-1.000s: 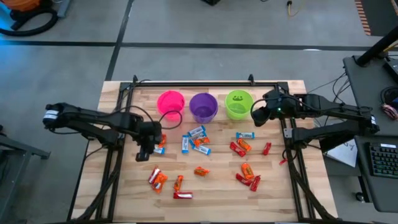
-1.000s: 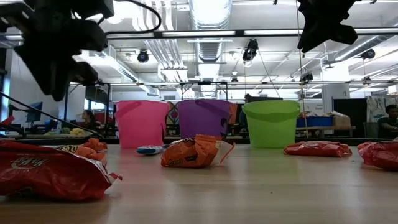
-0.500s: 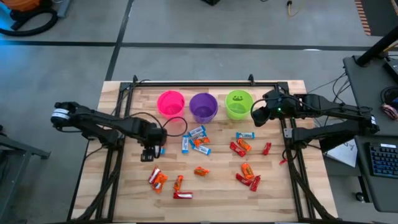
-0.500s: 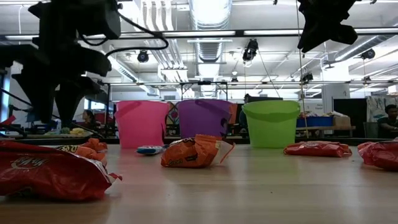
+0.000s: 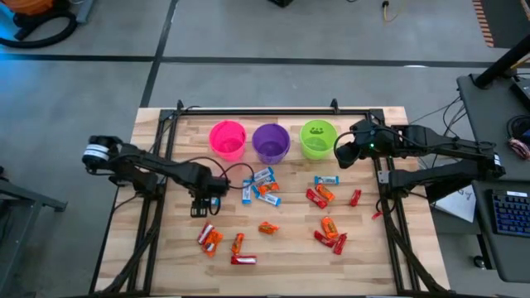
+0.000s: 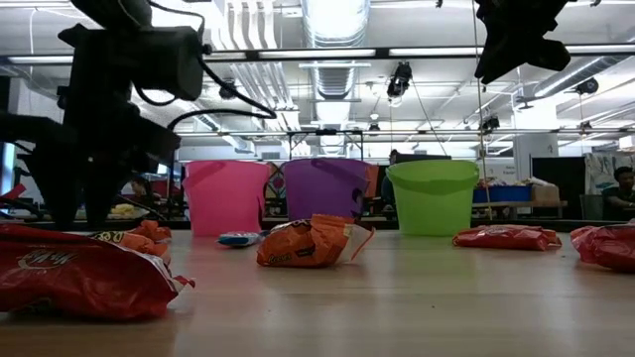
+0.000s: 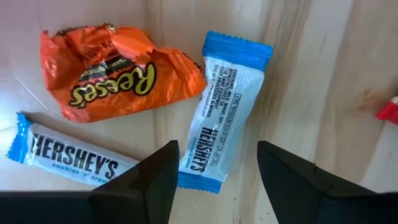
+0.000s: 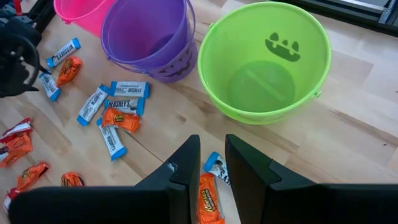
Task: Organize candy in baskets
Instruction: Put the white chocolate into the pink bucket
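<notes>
Blue-and-white bar lies flat on the wood table, beside an orange candy; your left gripper hovers released over it, fingers either side. Your right gripper waits narrowly parted, empty, to the right of the lime green basket.

Light wooden table on a grey concrete floor with dark seam lines; orange vacuum with black hose at far left, desk with keyboard at right. Low view shows an open industrial ceiling with white ducts, long strip lights and hanging cables. Cluttered desks at the back, a seated person far right and another at left.
</notes>
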